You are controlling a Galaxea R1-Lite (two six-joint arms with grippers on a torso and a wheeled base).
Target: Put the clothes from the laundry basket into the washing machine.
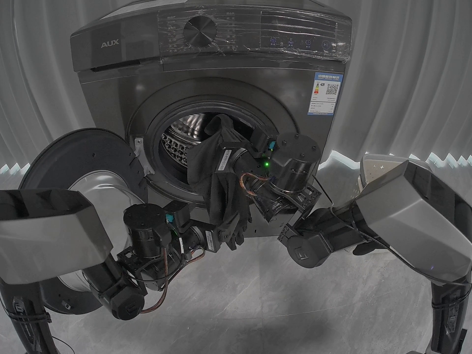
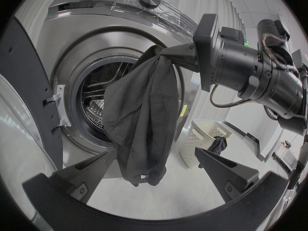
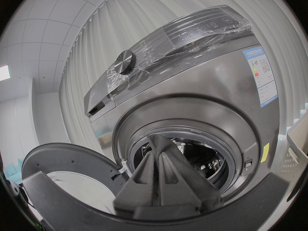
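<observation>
Head view: the right gripper (image 1: 222, 130) is clamped on the top of a black garment (image 1: 216, 183) at the mouth of the washing machine (image 1: 211, 89). Most of the cloth hangs outside, down past the lower rim of the opening toward the left gripper (image 1: 232, 233). The risk I see is that pushing in only the pinched end leaves the long tail draped over the rim, so it slides back out to the floor (image 1: 255, 296) or gets caught by the door (image 1: 78, 163). Left wrist view: the left gripper's fingers stand wide apart, holding nothing, with the garment's hem dangling seemingly between them, where it could snag on one. The cloth looks thin, limp and creased, with a stitched seam. A laundry basket (image 2: 205, 135) stands on the floor beside the machine, with another dark piece (image 2: 218, 145) over its edge. Right wrist view: the closed fingers pinch only a small fold, a hold that may slip under the hanging weight.
</observation>
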